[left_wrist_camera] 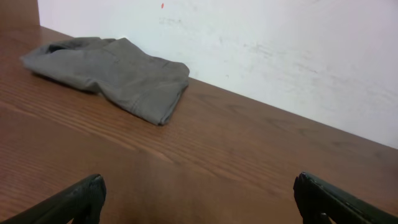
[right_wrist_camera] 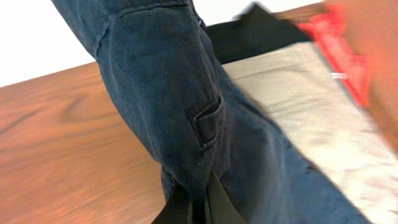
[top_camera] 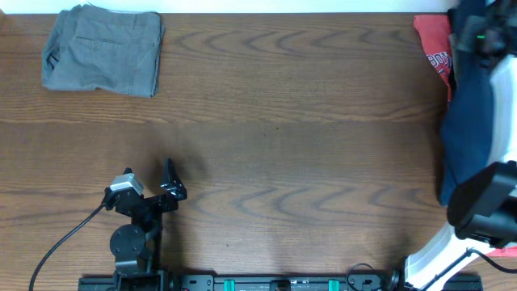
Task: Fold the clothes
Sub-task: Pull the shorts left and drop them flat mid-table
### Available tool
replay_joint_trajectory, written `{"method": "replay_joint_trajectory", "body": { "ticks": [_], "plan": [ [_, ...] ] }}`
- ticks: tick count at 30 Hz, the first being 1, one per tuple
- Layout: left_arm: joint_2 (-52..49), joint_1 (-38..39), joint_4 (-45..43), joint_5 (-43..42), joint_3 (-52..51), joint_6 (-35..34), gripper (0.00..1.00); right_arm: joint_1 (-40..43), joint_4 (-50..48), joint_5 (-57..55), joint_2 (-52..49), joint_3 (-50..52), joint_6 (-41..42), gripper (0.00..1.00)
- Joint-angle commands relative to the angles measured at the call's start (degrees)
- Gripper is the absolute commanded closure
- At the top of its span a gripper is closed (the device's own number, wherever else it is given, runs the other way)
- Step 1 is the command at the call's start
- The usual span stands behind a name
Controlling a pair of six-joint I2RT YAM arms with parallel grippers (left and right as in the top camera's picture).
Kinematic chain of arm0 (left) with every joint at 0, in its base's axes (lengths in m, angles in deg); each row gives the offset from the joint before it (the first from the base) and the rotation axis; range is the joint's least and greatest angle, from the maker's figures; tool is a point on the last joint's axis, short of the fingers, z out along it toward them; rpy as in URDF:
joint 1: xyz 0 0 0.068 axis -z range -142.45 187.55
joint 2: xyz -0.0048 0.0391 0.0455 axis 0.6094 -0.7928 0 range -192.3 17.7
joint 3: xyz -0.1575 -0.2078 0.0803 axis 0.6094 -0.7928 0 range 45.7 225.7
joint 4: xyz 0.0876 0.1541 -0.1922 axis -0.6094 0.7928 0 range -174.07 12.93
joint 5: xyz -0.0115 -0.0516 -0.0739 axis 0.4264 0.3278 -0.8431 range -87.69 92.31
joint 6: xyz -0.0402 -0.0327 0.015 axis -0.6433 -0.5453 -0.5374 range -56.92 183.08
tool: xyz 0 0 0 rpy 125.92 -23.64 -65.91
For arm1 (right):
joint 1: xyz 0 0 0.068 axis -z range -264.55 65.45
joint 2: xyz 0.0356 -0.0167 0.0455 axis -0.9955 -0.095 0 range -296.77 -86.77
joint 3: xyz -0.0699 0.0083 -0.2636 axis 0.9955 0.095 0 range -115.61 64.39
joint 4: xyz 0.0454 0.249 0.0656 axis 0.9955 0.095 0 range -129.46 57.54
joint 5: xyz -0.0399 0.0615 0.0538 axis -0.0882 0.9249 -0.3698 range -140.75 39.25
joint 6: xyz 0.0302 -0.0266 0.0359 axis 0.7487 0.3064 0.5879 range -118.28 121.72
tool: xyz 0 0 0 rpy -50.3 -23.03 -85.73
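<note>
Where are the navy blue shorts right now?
In the overhead view the navy blue shorts are at the far right edge of the table, beside the red garment, pinched in the right pincer.

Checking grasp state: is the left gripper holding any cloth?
No: the left gripper is open and empty; the grey shorts lie apart from it.

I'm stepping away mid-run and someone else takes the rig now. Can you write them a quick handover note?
Left claw open, empty, front left of the table.
Right claw shut on the navy shorts at the right edge.
Grey shorts lie folded, far left corner.
Red printed garment, beige garment and black garment piled far right.
Done: grey shorts. Left: spread and fold the navy shorts, then the pile.
</note>
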Motion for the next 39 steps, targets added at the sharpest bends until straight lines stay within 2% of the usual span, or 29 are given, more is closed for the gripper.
{"method": "replay_joint_trajectory", "body": {
  "ticks": [1,10,20,27,28,29,31,32,39],
  "plan": [
    [0.4,0.2,2.1,1.6,-1.0,0.3,0.02,-6.5,0.1,2.2,1.9,-0.4,1.9,0.99],
    [0.4,0.2,2.1,1.6,-1.0,0.3,0.02,-25.5,0.5,5.1,1.2,0.7,5.0,0.99],
    [0.4,0.2,2.1,1.6,-1.0,0.3,0.02,-46.6,-3.1,5.9,0.2,9.7,12.2,0.99],
    [0.4,0.2,2.1,1.6,-1.0,0.3,0.02,-56.7,-3.3,8.2,0.3,10.6,14.6,0.98],
    [0.4,0.2,2.1,1.6,-1.0,0.3,0.02,-57.9,-3.3,8.1,0.3,10.6,14.5,0.94],
    [0.4,0.2,2.1,1.6,-1.0,0.3,0.02,-58.6,-3.3,7.8,0.3,10.6,14.5,0.85],
    [0.4,0.2,2.1,1.6,-1.0,0.3,0.02,-59.6,-3.2,7.6,0.3,10.6,14.5,0.37],
    [0.4,0.2,2.1,1.6,-1.0,0.3,0.02,-59.8,-3.1,7.6,0.3,10.6,14.5,0.25],
    [0.4,0.2,2.1,1.6,-1.0,0.3,0.02,-56.8,0.4,7.6,1.3,10.4,14.6,0.19]
  ]
}}
